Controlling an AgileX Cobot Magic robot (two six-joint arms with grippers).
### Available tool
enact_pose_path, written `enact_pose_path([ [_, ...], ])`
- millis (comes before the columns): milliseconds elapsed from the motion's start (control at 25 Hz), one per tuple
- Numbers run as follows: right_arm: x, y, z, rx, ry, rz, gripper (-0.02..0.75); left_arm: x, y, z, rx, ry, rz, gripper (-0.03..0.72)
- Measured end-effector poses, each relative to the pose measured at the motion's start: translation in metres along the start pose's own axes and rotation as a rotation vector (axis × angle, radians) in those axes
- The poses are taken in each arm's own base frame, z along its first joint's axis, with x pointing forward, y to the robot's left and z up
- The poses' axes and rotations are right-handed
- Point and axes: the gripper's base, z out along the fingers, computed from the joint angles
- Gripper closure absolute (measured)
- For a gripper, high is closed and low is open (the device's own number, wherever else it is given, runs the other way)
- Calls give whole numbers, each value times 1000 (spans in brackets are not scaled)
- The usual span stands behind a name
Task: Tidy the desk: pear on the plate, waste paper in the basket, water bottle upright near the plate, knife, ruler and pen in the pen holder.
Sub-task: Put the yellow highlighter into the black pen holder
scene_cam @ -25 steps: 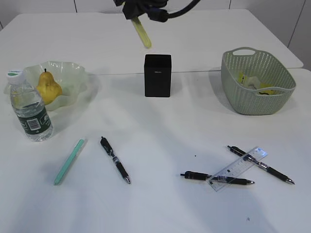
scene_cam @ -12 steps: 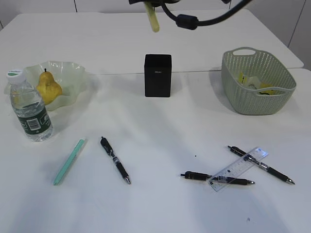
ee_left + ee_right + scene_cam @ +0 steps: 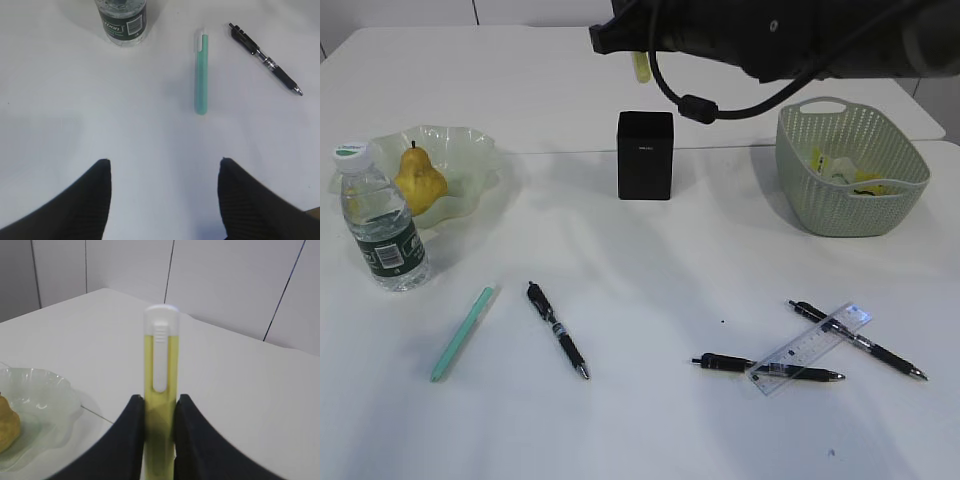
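Desk [image 3: 650, 270] w/ plate [image 3: 470, 150], bottle [image 3: 382, 225], holder [image 3: 644, 155], basket [image 3: 850, 165], pens [image 3: 557, 329], ruler [image 3: 810, 348].

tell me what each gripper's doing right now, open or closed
Left gripper: open, holding nothing, above the desk.
Right gripper: closed on a yellow utility knife.

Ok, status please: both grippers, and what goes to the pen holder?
Right gripper shut on yellow utility knife, above black square pen holder. Left gripper open, empty, over white desk. Nothing in the way.
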Motion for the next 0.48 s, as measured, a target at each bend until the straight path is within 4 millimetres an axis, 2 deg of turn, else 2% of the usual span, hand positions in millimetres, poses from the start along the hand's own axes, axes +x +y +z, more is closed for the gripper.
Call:
enact_pose_path([
  [240, 13, 0, 13, 40, -52, 24, 577, 1, 0, 0, 2, 8, -1, 221],
  [480, 35, -21, 23, 121, -22, 169, 577, 1, 0, 0, 2, 8, -1, 221],
])
